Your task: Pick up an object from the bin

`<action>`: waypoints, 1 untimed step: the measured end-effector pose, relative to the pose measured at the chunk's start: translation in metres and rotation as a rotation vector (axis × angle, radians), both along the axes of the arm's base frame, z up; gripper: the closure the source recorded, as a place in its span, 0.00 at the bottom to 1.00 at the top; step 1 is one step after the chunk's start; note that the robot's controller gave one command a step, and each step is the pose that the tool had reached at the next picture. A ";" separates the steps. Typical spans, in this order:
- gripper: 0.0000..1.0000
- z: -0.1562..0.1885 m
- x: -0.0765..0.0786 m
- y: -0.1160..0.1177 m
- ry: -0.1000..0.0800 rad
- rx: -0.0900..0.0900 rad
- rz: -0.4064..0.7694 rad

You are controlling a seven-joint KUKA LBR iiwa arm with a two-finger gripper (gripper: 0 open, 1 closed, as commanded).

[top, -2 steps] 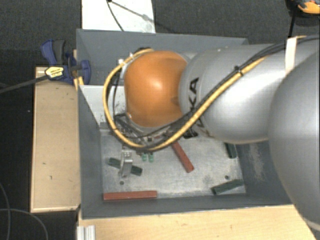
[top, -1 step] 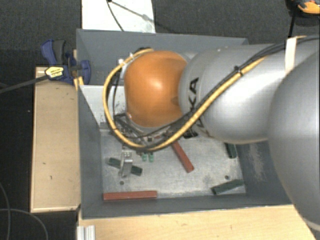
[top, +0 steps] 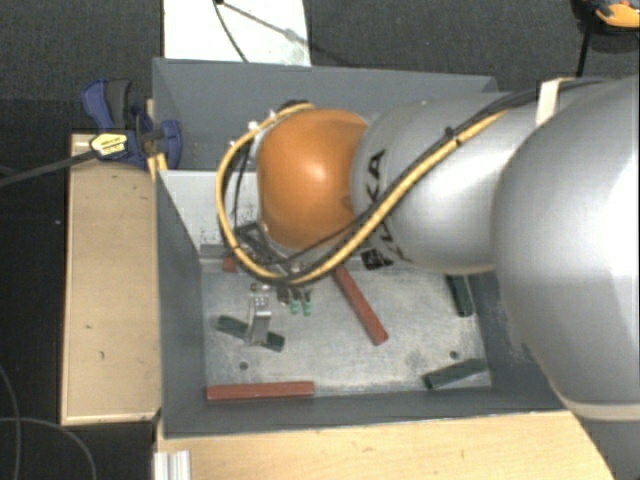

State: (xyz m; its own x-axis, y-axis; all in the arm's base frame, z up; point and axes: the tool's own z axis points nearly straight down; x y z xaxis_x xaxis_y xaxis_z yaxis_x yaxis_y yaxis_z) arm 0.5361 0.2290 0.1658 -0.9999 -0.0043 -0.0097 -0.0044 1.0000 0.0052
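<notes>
My gripper (top: 262,318) hangs below the orange dome, low in the left half of the bin. It sits right over the middle of a small dark green bar (top: 234,326) that lies flat on the bin floor, its ends showing on either side of the gripper. Two tiny green tips hang from my tool just to the right of the gripper. A reddish-brown bar (top: 362,308) lies slanted further right.
A long reddish-brown bar (top: 260,391) lies along the front wall. A dark green block (top: 456,375) rests at the front right and another dark piece (top: 460,294) by the right side. The big arm covers the bin's back and right.
</notes>
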 end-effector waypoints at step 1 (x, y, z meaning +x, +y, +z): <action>0.00 -0.071 -0.017 -0.010 0.005 -0.004 -0.008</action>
State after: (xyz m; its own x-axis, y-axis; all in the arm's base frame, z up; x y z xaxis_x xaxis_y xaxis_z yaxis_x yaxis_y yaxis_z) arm 0.5189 0.2193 0.0946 -1.0000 0.0035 -0.0047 0.0035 1.0000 0.0016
